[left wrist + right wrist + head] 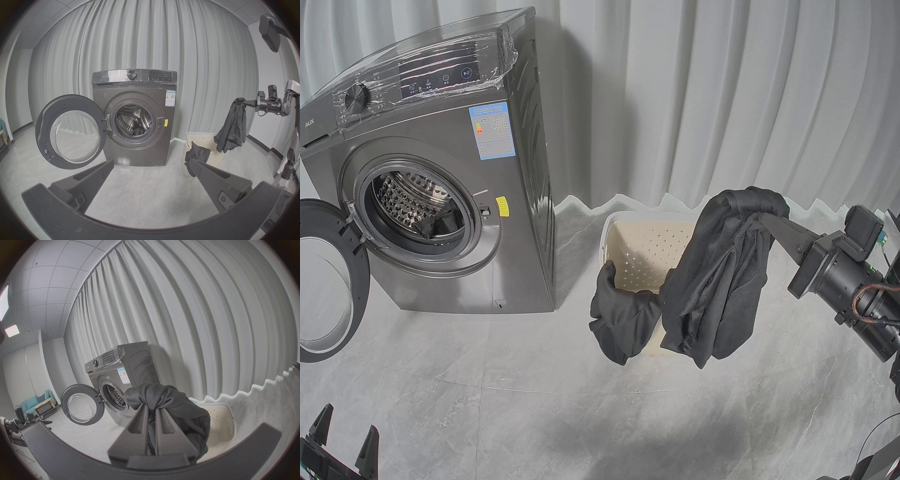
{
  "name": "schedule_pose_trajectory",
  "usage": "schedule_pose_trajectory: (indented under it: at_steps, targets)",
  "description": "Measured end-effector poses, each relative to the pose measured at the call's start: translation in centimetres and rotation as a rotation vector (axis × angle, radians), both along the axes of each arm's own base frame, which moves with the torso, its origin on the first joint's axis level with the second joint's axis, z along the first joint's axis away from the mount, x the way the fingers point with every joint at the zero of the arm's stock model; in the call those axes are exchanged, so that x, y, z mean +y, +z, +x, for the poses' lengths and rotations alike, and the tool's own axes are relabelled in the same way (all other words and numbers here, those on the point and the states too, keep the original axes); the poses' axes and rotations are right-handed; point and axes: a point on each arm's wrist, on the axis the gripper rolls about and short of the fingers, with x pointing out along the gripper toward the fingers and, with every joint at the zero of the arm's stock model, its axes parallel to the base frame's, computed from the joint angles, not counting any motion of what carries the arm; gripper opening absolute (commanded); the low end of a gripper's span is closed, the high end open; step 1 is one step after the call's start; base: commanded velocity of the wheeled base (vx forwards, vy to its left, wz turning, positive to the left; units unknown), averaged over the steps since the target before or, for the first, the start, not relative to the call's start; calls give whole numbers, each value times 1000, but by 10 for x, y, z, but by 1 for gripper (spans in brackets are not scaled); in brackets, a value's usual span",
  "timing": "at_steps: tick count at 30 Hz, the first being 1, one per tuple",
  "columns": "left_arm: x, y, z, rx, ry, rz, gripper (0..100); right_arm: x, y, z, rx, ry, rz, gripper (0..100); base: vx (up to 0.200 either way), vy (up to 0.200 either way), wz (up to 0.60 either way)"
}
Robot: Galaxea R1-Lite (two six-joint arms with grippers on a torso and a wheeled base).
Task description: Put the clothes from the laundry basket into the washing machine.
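The right gripper [764, 217] is raised over the right side of the laundry basket [640, 247]. Its fingers are clamped together on a bunched fold of a black garment [712, 281]. The cloth hangs down in loose folds in front of the basket's right half.

A second dark garment [619, 315] is draped over the basket's front left rim and spills down the outer wall toward the floor [550, 400]. The basket is cream with perforated walls. It stands on the floor just to the right of the washing machine [456, 206], near the white curtain [706, 94].

The machine's round door [325, 287] is swung fully open, and a dark item [442, 222] lies in the drum [406, 194]. The left gripper [349, 420] sits low, well apart from the basket, with its fingers spread and nothing between them.
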Motion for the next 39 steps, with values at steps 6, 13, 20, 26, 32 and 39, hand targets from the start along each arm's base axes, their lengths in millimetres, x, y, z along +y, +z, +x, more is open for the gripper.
schedule_pose_trajectory:
  at_steps: [6, 13, 20, 26, 32, 39]
  targets:
    - [0, 0, 0, 0, 0, -2, 100, 1, -2, -1, 6, 12, -5, 0, 0, 200, 0]
    - [0, 0, 0, 0, 0, -2, 100, 2, -2, -3, 6, 25, -7, 0, 0, 200, 0]
    - [0, 0, 0, 1, 0, -1, 100, 2, -4, -5, 8, 57, -14, 0, 0, 200, 0]
    - [0, 0, 0, 1, 0, -1, 100, 3, -5, -6, 7, 79, -17, 0, 0, 200, 0]
    - [0, 0, 0, 0, 0, 5, 100, 3, -5, -6, 6, 83, -18, 0, 0, 200, 0]
    - [0, 0, 0, -2, 2, 11, 100, 3, -5, -7, 7, 88, -19, 0, 0, 200, 0]
